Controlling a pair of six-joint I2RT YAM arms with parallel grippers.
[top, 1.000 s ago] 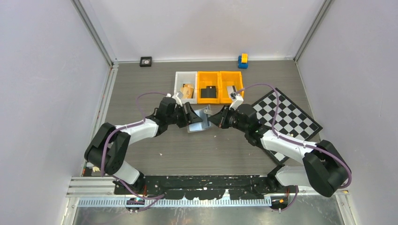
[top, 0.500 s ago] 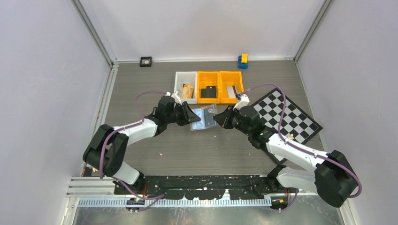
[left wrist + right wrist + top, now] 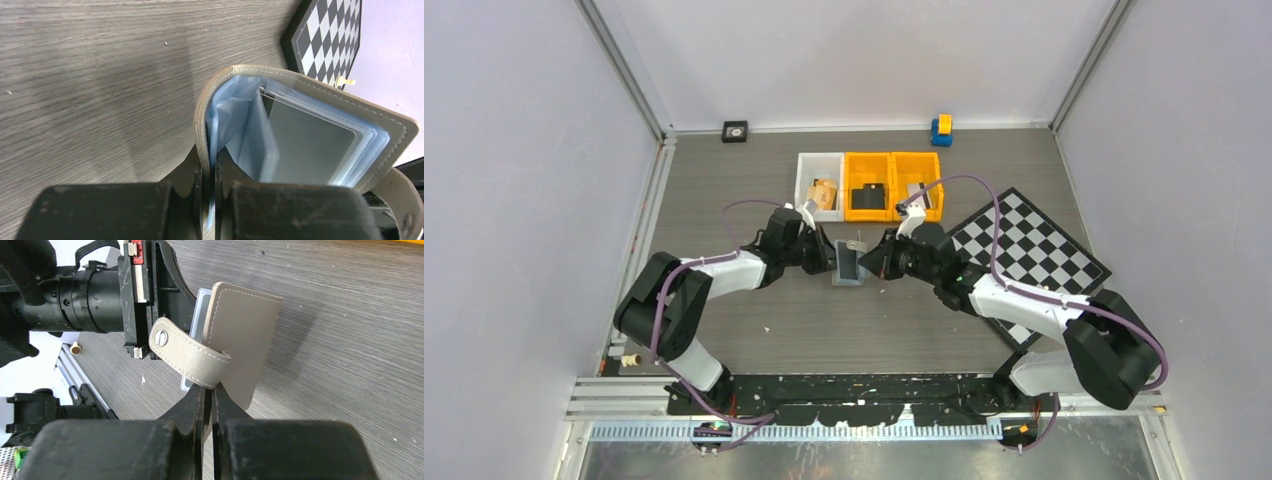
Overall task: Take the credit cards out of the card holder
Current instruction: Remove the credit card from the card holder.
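Note:
The grey card holder stands on edge, half folded, between my two grippers. My left gripper is shut on one cover and its pale blue lining. A silvery grey credit card sits in the inner pocket of the card holder. My right gripper is shut on the edge of the card holder's outer cover, by the strap. From above, the left gripper and right gripper face each other. A black card lies in the middle bin.
A white bin and two orange bins stand in a row just behind the grippers. A chessboard lies under the right arm. A blue and yellow block and a small black square sit by the back wall.
The left gripper has closed on the card holder's cover. The holder has gone from lying spread open to standing nearly folded, and the right gripper has shifted left towards it.

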